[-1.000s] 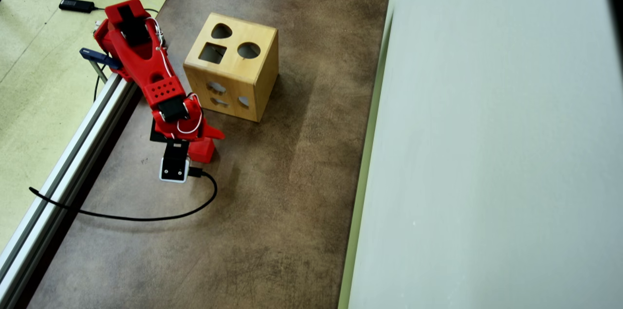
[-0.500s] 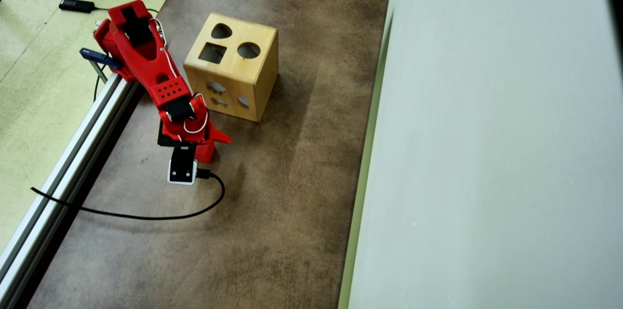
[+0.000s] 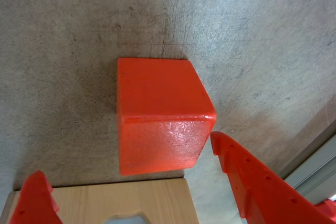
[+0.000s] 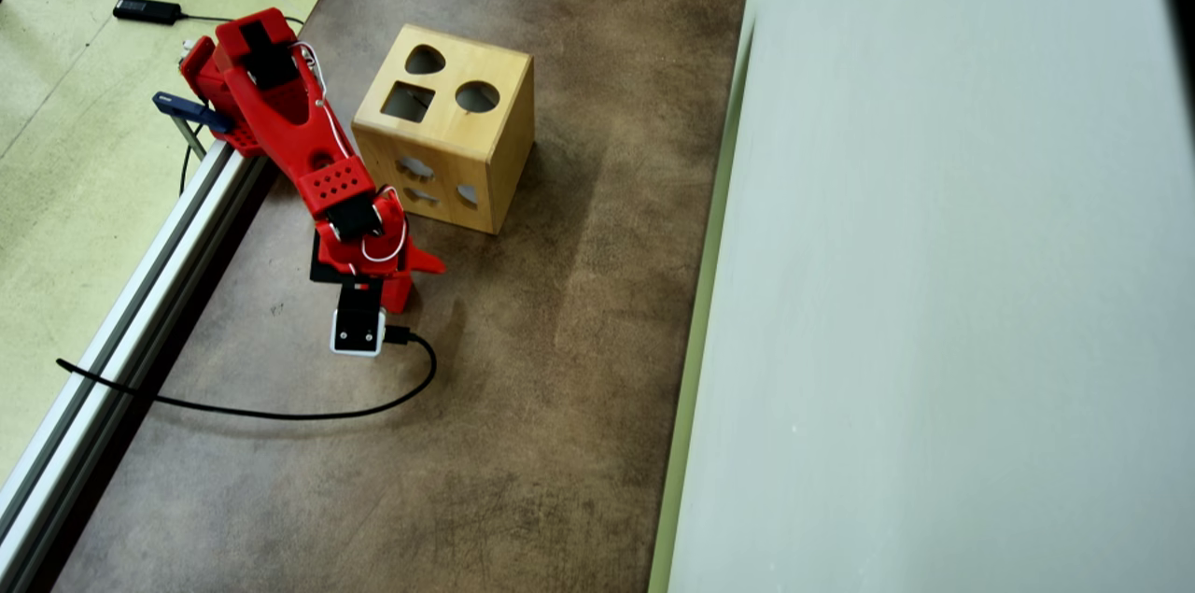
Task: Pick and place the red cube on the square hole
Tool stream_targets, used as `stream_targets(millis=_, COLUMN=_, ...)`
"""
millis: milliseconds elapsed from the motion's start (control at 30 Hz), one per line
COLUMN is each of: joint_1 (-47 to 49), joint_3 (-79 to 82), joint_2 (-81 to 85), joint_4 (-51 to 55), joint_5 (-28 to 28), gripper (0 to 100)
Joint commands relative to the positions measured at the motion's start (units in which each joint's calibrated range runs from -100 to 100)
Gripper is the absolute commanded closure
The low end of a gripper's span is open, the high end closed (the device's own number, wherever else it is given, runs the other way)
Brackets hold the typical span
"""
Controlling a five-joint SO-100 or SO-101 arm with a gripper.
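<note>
The red cube (image 3: 160, 111) sits on the brown table, seen close up in the wrist view. My gripper (image 3: 126, 156) is open and straddles it. The left finger (image 3: 34, 200) stands well clear, while the right finger (image 3: 252, 182) has its tip right beside the cube's near corner. In the overhead view the gripper (image 4: 385, 280) covers most of the cube (image 4: 399, 296). The wooden box (image 4: 467, 145) stands just behind and to the right, and the square hole (image 4: 408, 101) in its top face is uncovered. The box's side (image 3: 105, 198) fills the bottom of the wrist view.
A black cable (image 4: 280, 414) loops from the wrist camera (image 4: 358, 331) across the table to the left. An aluminium rail (image 4: 121, 322) runs along the table's left edge. A pale wall panel (image 4: 934, 294) borders the right side.
The arm has swung slightly right and toward the box over the last second. The gripper now covers more of the cube, which has stayed in place.
</note>
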State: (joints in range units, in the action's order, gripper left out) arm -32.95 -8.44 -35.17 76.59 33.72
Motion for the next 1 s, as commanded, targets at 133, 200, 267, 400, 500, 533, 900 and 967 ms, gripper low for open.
stream_targets(millis=133, joint_1=-0.3, joint_3=-2.2, joint_2=0.7, joint_4=-0.6, joint_5=-0.1, gripper=55)
stream_targets(millis=200, joint_1=-0.3, joint_3=-2.2, joint_2=0.7, joint_4=-0.6, joint_5=-0.1, gripper=55)
stream_targets(millis=267, joint_1=-0.3, joint_3=-2.2, joint_2=0.7, joint_4=-0.6, joint_5=-0.1, gripper=55)
stream_targets(millis=400, joint_1=-0.3, joint_3=-2.3, joint_2=0.8, joint_4=-0.6, joint_5=-0.1, gripper=55)
stream_targets(millis=500, joint_1=-0.4, joint_3=-2.3, joint_2=0.8, joint_4=-0.6, joint_5=-0.1, gripper=55)
stream_targets(millis=533, joint_1=-0.4, joint_3=-2.3, joint_2=0.8, joint_4=-0.6, joint_5=-0.1, gripper=55)
stream_targets(millis=900, joint_1=-0.4, joint_3=-2.3, joint_2=0.8, joint_4=-0.6, joint_5=-0.2, gripper=71)
stream_targets(millis=967, joint_1=-0.4, joint_3=-2.3, joint_2=0.8, joint_4=-0.6, joint_5=-0.2, gripper=73)
